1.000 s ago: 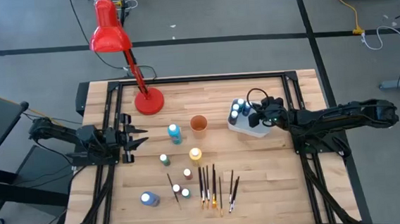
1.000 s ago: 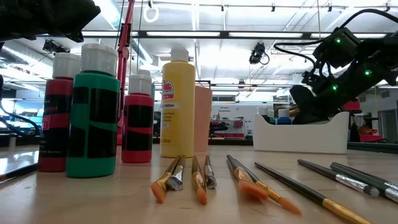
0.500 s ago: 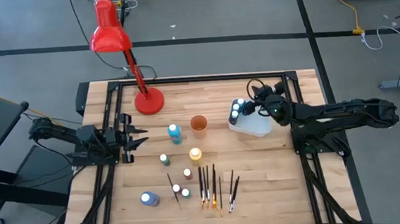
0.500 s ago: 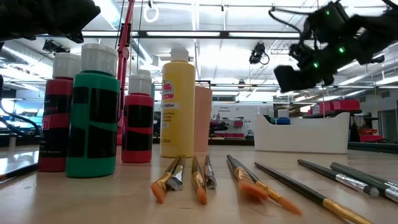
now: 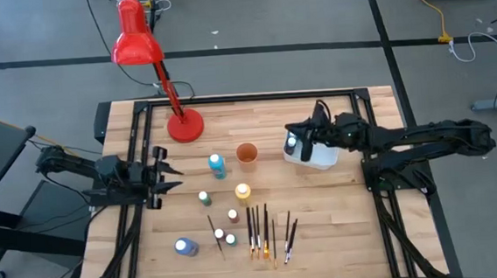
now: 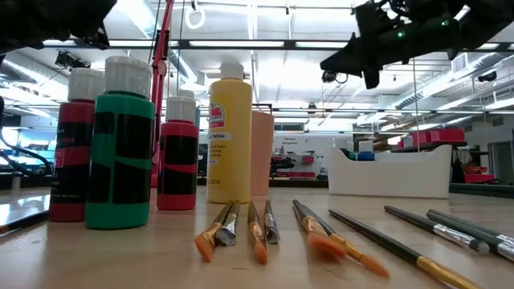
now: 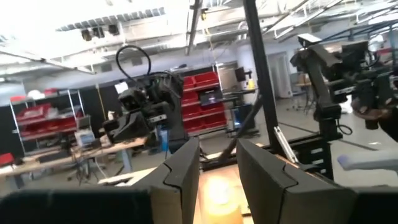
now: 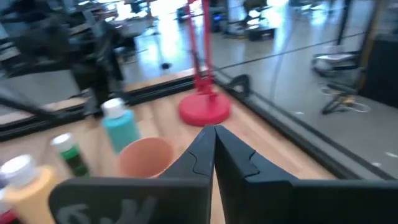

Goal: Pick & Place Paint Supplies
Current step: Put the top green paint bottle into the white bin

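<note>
Fingers of the right gripper (image 5: 293, 129) were shut on nothing, raised over the white tub's (image 5: 320, 158) left end near the bench's right edge. The left gripper (image 5: 170, 169) waited at the left edge, fingers part open and empty. Some bottles sat in the tub; others, such as the blue bottle (image 5: 217, 165) and yellow bottle (image 5: 242, 191), stood mid-bench, with the brushes (image 5: 264, 232) toward the front edge. Judged step: between picks; next it likely must open over another bottle
</note>
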{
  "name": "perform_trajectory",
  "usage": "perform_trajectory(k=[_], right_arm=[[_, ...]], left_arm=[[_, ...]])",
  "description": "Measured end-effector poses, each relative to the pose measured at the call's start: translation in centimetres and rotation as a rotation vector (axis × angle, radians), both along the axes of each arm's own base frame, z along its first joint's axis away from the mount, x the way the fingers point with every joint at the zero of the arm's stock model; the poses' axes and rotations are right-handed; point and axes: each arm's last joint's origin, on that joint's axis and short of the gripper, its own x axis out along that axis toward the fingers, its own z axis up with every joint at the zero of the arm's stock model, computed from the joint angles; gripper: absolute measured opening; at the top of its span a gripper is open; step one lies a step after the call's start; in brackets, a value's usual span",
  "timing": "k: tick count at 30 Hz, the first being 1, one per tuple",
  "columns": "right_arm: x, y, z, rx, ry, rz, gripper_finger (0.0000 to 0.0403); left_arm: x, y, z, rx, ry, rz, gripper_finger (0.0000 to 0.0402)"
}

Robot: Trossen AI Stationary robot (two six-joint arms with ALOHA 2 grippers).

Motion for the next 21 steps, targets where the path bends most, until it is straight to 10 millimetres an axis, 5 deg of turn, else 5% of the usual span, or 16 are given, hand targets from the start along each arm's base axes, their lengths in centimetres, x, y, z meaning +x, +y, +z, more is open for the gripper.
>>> perform_trajectory(k=[10,21], right_arm=[[0.3,1.3,-0.1,-0.045,0.021,0.095,0.0021],[0.5,2.0,-0.2,-0.068,0.032,0.132,0.0095]], left_arm=[[0.7,0.0,-1.3,-0.069,0.149,0.053,0.0130],[1.9,-0.2,-2.7,-0.139,0.295,0.117,0.0170]])
